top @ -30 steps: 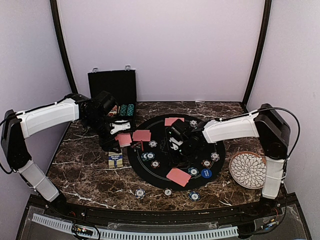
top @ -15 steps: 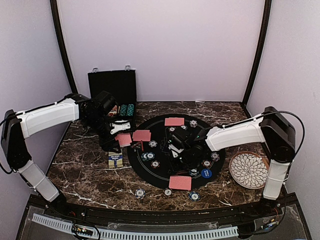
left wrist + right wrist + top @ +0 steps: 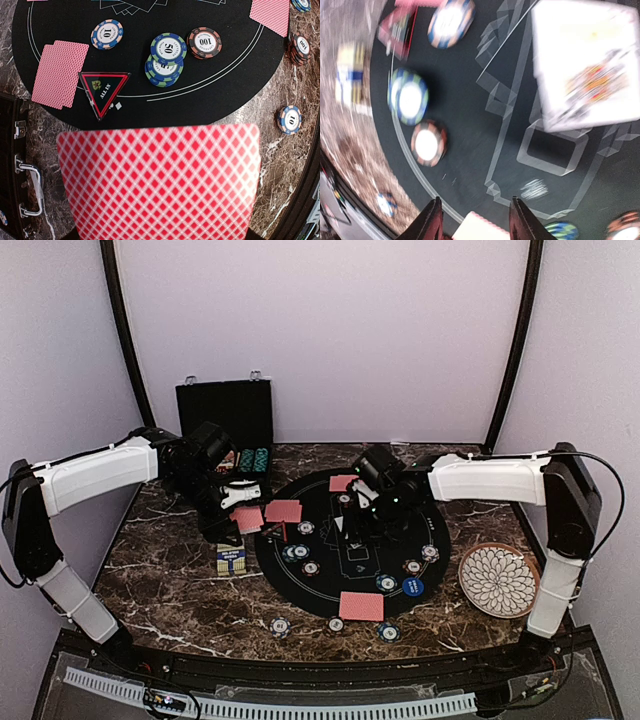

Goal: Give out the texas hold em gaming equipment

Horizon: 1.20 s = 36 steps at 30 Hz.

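Left pincer (image 3: pixel 238 502): clenched on a red-backed playing card (image 3: pixel 160 185), held above the dark marbled counter (image 3: pixel 170 580) just beside the left rim of the round black mat (image 3: pixel 400 585). Right pincer (image 3: pixel 476 220): released, fingers apart with nothing between them, above the mat's middle, near a face-up white card (image 3: pixel 590 65). On the mat lie small round stripe-edged poker chips (image 3: pixel 167 50), a red-bordered triangular token (image 3: pixel 104 92) and a blue marker disc (image 3: pixel 412 587).

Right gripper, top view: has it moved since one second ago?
Yes. The right gripper went toward the far side of the round black mat, away from the red-backed card at its near edge.
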Each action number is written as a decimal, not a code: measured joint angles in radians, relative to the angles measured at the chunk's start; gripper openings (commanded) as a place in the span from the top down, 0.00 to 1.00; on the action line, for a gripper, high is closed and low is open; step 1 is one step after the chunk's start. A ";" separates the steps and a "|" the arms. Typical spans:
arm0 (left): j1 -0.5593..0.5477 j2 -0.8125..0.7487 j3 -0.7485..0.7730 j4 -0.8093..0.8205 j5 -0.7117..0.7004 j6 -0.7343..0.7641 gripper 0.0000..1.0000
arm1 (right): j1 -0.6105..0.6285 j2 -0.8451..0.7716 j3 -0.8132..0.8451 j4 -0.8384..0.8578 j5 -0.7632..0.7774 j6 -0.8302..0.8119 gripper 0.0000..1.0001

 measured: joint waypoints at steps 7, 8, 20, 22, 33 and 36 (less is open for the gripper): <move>0.000 0.000 0.000 0.000 0.000 0.003 1.00 | -0.185 -0.005 0.028 0.012 0.004 -0.042 0.53; 0.000 0.000 0.000 -0.001 0.000 0.003 1.00 | -0.202 0.002 0.032 0.014 0.004 -0.047 0.53; 0.000 0.000 0.000 -0.001 0.000 0.003 1.00 | -0.340 0.183 0.084 0.093 -0.042 -0.089 0.55; 0.000 0.000 0.000 -0.001 0.000 0.003 1.00 | -0.341 0.195 0.079 0.104 -0.054 -0.089 0.57; 0.000 0.000 0.000 -0.001 0.000 0.005 1.00 | -0.335 0.112 -0.112 0.288 -0.131 -0.051 0.61; 0.000 0.000 0.000 -0.001 0.000 0.005 1.00 | -0.324 0.088 -0.148 0.298 -0.137 -0.038 0.62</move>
